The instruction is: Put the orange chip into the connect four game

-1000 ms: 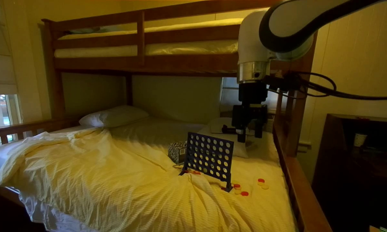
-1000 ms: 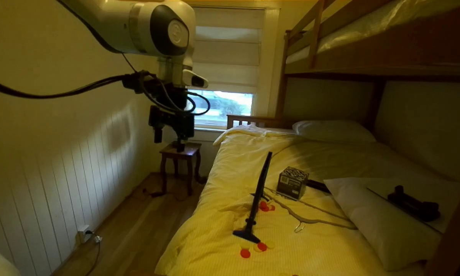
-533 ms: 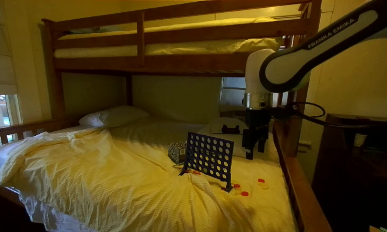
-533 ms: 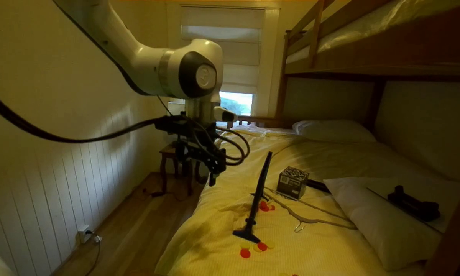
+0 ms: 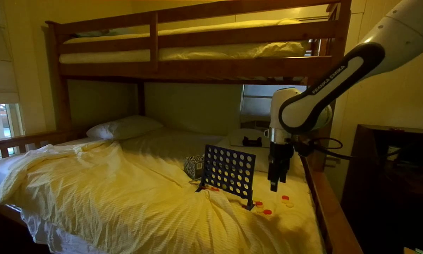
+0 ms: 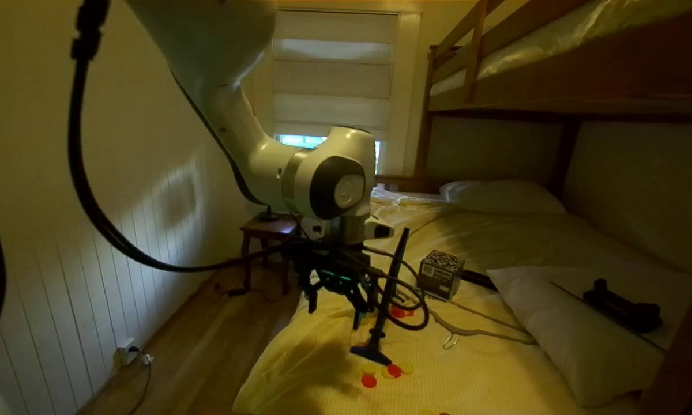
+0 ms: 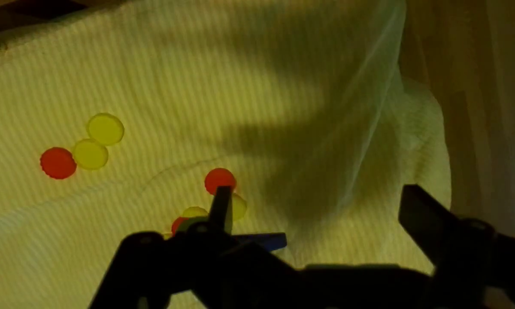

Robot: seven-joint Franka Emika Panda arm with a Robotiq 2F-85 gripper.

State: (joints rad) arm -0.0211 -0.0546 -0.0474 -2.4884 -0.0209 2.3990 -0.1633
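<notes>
The connect four game point(image 5: 229, 170) stands upright on the bed as a dark blue grid rack. It shows edge-on in an exterior view point(image 6: 390, 288), and one blue foot shows in the wrist view point(image 7: 271, 241). Several orange-red chips lie flat near its foot; which is meant I cannot tell. One orange chip point(image 7: 219, 179) is partly behind my left-hand finger in the wrist view, another point(image 7: 58, 163) lies further left. Orange chips also show in both exterior views point(image 5: 267, 212) point(image 6: 369, 381). My gripper point(image 7: 316, 188) is open and empty, above the bed beside the rack point(image 5: 278, 184) point(image 6: 334, 318).
Yellow chips point(image 7: 105, 128) lie among the orange ones. A patterned box point(image 6: 440, 275) and a hanger point(image 6: 473, 332) lie behind the rack. A wooden bed rail point(image 5: 333, 215) runs along the bed's edge, and the upper bunk point(image 5: 211, 70) hangs above.
The arm has come down, bringing my open gripper from high up to lower over the bed, closer to the rack and chips. The rack and chips have not moved.
</notes>
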